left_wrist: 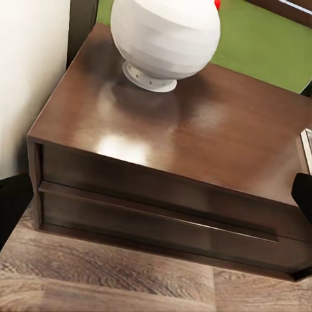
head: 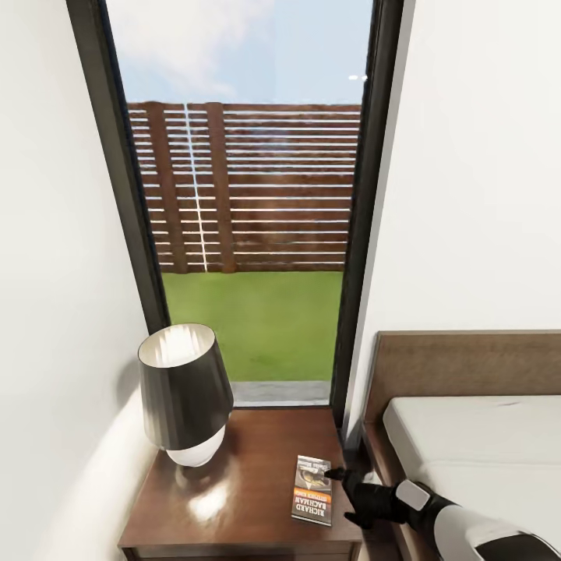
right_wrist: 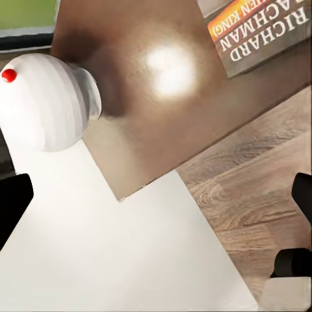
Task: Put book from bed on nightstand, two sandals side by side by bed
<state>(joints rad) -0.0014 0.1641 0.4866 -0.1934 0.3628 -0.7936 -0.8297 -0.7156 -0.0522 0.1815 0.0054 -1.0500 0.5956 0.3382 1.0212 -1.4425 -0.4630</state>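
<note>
The right gripper (head: pixel 349 497) hangs just off the nightstand's (head: pixel 249 460) front right corner, its black fingers spread wide and holding nothing. The book (head: pixel 312 488) lies flat on the nightstand top near that corner, just beside the fingertips. Toward the back left corner stands a lamp (head: pixel 184 393). The bed (head: pixel 467 436) adjoins the nightstand's right side. Behind is a tall window (head: pixel 249 195).

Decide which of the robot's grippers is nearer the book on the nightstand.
Right. The right gripper sits just beside the book, open. The left wrist camera views the nightstand from farther off.
</note>
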